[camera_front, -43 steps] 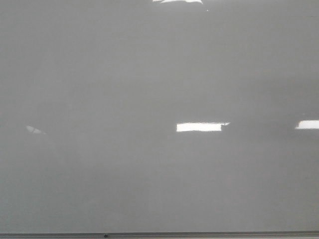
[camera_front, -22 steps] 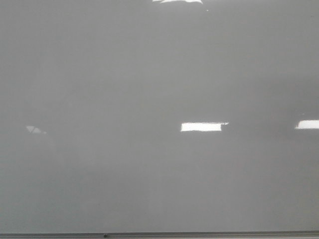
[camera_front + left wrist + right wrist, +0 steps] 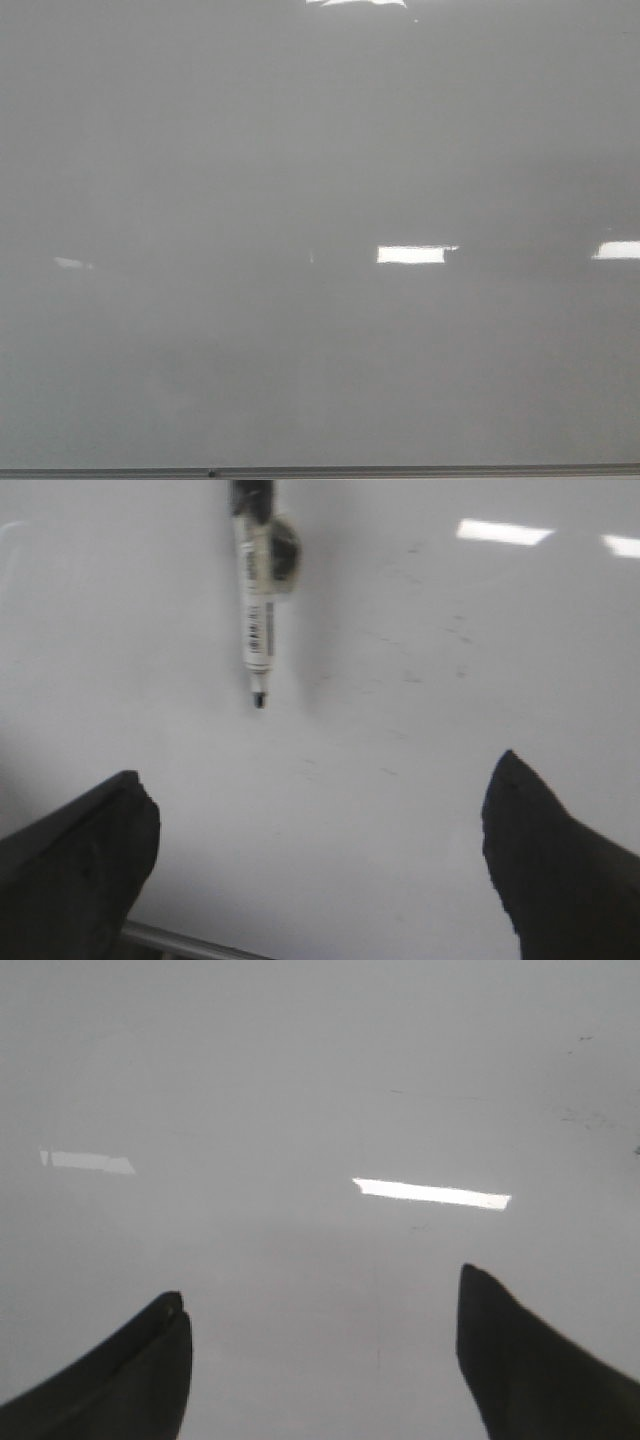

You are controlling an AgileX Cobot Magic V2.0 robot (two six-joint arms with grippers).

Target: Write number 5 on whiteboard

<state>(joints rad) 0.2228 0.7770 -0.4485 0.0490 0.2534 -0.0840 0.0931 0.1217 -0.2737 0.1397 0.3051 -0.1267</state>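
Observation:
The whiteboard fills the front view, glossy pale grey, with no digit 5 on it in any view. Neither gripper shows in the front view. In the left wrist view my left gripper is open and empty above the whiteboard. A white marker with a black tip lies on the board ahead of the fingers, its tip pointing towards them, apart from both. In the right wrist view my right gripper is open and empty over bare board.
A thin grey metal edge strip runs along the board's near edge; it also shows by the left finger. Bright rectangular light reflections lie on the board. Faint smudges mark the surface.
The bright reflection near the middle of the front view has grown shorter from its left end and a dim band has spread across there. The faint reflection at the left has also changed shape, and a thin bright sliver has appeared left of the middle one.

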